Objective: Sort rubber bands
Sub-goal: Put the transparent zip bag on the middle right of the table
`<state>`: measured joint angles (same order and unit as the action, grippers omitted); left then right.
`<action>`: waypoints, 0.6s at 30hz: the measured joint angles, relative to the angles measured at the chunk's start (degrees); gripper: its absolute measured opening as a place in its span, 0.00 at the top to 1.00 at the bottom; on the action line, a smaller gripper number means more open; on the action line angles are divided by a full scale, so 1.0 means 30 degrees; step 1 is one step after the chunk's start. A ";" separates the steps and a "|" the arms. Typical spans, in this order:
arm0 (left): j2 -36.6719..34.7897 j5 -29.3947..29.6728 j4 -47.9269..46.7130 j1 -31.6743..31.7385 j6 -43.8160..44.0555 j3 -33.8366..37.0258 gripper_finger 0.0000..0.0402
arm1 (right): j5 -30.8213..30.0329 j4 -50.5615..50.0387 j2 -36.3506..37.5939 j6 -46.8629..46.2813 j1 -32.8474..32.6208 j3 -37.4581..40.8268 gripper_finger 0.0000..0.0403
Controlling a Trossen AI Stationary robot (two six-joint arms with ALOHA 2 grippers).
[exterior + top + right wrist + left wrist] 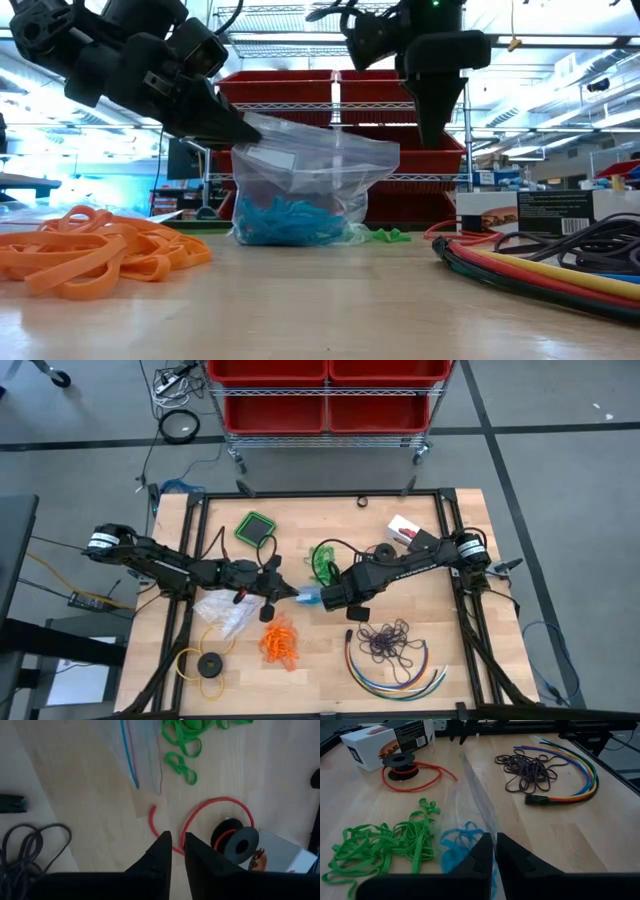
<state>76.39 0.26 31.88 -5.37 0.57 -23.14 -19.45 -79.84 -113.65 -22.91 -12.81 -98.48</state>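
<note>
A clear zip bag (310,170) stands on its bottom on the table, with blue rubber bands (285,220) inside. My left gripper (494,847) is shut on the bag's upper rim. My right gripper (435,135) hangs shut, pointing down, just to the right of the bag's top and touches nothing. Loose green bands (380,845) lie on the far side of the bag. An orange bunch (280,642) lies nearer the table's near edge. A dark purple bunch (390,642) lies to its right. My left gripper pinches the bag's top rim (487,827) between its two fingers, coming slanting down from the table's left. The film runs away from the fingers as a thin raised edge. The bag stays upright, with its bottom and the blue bands resting on the table.
Multicoloured cables (395,672) curve by the purple bunch. A yellow ring with a black disc (205,663) and crumpled clear bags (225,612) lie near the left. A red cord on a black spool (235,840), a white box (404,528) and a green square object (255,528) sit farther back.
</note>
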 joint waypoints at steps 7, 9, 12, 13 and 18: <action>0.0004 -0.1172 0.0314 0.0000 0.0039 -0.0008 0.82 | -0.0181 0.0656 0.0000 -0.0287 -0.0333 0.0000 0.89; 0.0001 -0.1192 0.0307 0.0000 0.0042 -0.0022 0.80 | -0.0181 0.0735 0.0000 -0.0473 -0.0453 0.0000 0.90; 0.0004 -0.1192 0.0125 0.0000 -0.0139 -0.0029 0.79 | -0.0181 0.0737 0.0000 -0.0741 -0.0703 0.0000 0.90; 0.0004 -0.1192 -0.0043 0.0000 -0.0281 -0.0036 0.80 | -0.0186 0.0737 0.0000 -0.0867 -0.0813 0.0000 0.90; 0.0011 -0.1199 -0.0517 0.0000 -0.1157 -0.0036 0.96 | -0.0166 0.0730 0.0000 -0.1367 -0.1627 0.0000 0.90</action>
<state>76.42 -3.33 30.33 -5.37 -2.90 -23.24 -19.94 -77.65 -113.65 -27.01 -17.70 -98.48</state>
